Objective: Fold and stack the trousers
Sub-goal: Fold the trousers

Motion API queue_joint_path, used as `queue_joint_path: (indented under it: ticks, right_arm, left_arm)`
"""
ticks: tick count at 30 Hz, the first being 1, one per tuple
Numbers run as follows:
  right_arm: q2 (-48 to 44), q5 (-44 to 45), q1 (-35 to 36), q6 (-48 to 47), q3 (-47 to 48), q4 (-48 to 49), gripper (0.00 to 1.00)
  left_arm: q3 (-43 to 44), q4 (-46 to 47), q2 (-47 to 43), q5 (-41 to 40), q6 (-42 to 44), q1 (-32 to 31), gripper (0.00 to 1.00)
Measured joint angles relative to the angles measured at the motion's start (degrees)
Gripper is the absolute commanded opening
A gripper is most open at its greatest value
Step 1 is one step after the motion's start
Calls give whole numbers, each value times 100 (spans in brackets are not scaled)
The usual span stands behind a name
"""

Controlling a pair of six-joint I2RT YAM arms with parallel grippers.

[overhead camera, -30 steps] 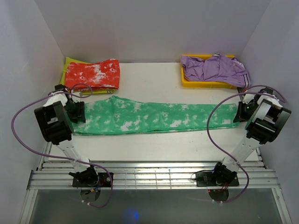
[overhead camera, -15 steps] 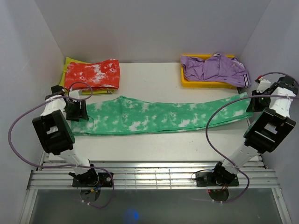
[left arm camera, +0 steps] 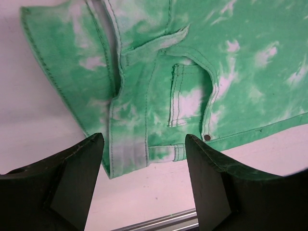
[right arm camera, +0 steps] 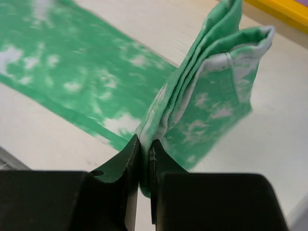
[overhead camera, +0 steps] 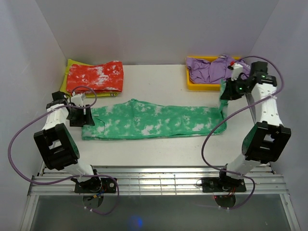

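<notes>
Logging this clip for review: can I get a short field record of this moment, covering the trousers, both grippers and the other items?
trousers: lying flat across the table, leg ends raised at the right
right gripper: shut on the leg ends, cloth pinched upright
left gripper: open over the waistband end, not gripping
red-and-white garment: folded, far left
purple garment: in the yellow tray, far right
fold: not yet done
</notes>
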Motion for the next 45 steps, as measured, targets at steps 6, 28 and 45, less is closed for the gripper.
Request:
queue_joint_path:
  ticks: [6,28,45]
  right_arm:
    - [-210,-269,1943,1080,-844,953,8]
    - [811,321,4498,3858,-2015,3453,8]
    - [1390,494,5243,4660,-1484,3698,8]
  left_arm:
    - [-116,-68,2,11,-66,-2,84]
    - [-560,138,330,-4,-365,-26,93]
    - [-896,444,98,-7,-306,-31,95]
